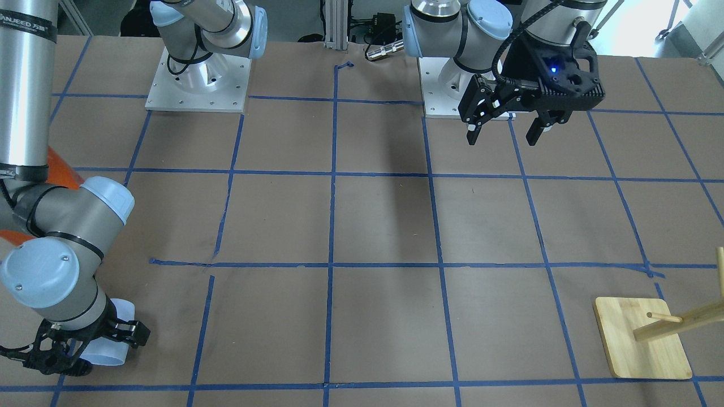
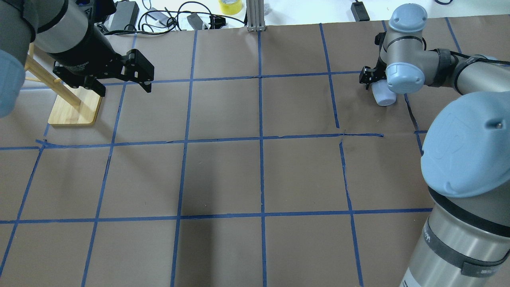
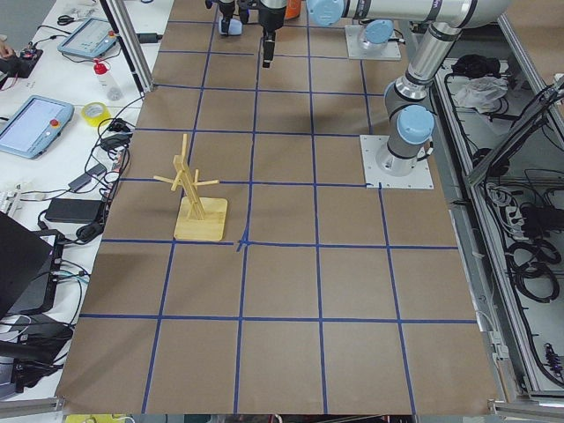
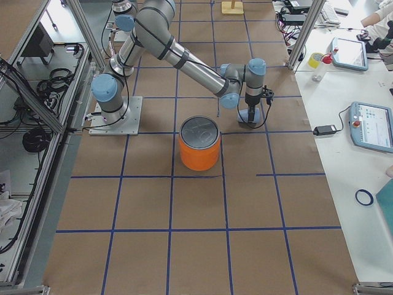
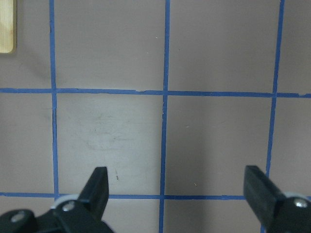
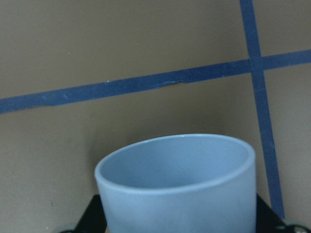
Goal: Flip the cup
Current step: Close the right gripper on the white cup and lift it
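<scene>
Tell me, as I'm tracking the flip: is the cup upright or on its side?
On its side. The cup sits between the right gripper's fingers with its open mouth facing sideways, not up.

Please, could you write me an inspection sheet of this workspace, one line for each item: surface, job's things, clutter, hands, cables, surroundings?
Surface: table covered in brown paper with a blue tape grid.
Job's things: cup, pale blue, apparently on its side, lying near the table's far edge on the robot's right.
Clutter: orange can with a silver top; wooden rack on a square base.
Hands: right hand open around the cup; left hand open, empty, above the table.
Cables: loose cables beyond the table's far edge.
Surroundings: control tablets on a side bench; yellow tape roll.
</scene>
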You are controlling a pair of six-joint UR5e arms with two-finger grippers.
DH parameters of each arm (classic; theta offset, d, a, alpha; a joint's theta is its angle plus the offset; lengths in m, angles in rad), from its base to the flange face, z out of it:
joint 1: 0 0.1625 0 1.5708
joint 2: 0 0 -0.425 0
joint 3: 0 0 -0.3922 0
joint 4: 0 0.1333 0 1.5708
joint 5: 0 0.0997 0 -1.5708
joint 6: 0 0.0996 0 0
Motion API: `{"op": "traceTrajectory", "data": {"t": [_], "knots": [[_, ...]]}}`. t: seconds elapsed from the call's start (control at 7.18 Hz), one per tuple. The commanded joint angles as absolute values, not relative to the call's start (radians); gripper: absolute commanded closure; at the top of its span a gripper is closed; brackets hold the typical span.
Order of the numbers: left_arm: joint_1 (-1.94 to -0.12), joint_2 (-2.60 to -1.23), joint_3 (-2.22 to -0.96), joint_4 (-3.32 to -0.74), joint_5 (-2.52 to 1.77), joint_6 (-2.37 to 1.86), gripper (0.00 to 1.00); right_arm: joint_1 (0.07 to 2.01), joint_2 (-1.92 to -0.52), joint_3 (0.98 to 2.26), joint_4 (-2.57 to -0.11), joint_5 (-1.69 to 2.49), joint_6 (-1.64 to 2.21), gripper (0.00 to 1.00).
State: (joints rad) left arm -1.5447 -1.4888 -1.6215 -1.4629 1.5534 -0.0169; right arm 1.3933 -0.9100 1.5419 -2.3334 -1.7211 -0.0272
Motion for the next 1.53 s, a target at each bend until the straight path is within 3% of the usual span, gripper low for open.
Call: {"op": "traceTrajectory", "data": {"t": [0.0,0.14,0.28,0.42,1.39], "knots": [[-1.545,-1.489,-1.624,-1.465,1.554,-0.017,0.00,1.393,-0.907,1.542,-2.355,-1.732,-0.037,0.13],[-1.545,-1.485,-1.626,-1.465,1.554,-0.014,0.00,1.394,-0.911,1.540,-2.411,-1.723,-0.040,0.45],[-1.545,-1.479,-1.629,-1.468,1.554,-0.014,0.00,1.393,-0.916,1.539,-2.413,-1.718,-0.041,0.59],[-1.545,-1.480,-1.629,-1.465,1.554,-0.014,0.00,1.394,-0.922,1.539,-2.410,-1.717,-0.041,0.64],[-1.545,-1.477,-1.629,-1.466,1.554,-0.014,0.00,1.707,-0.960,1.522,-2.425,-1.695,-0.322,0.65]]}}
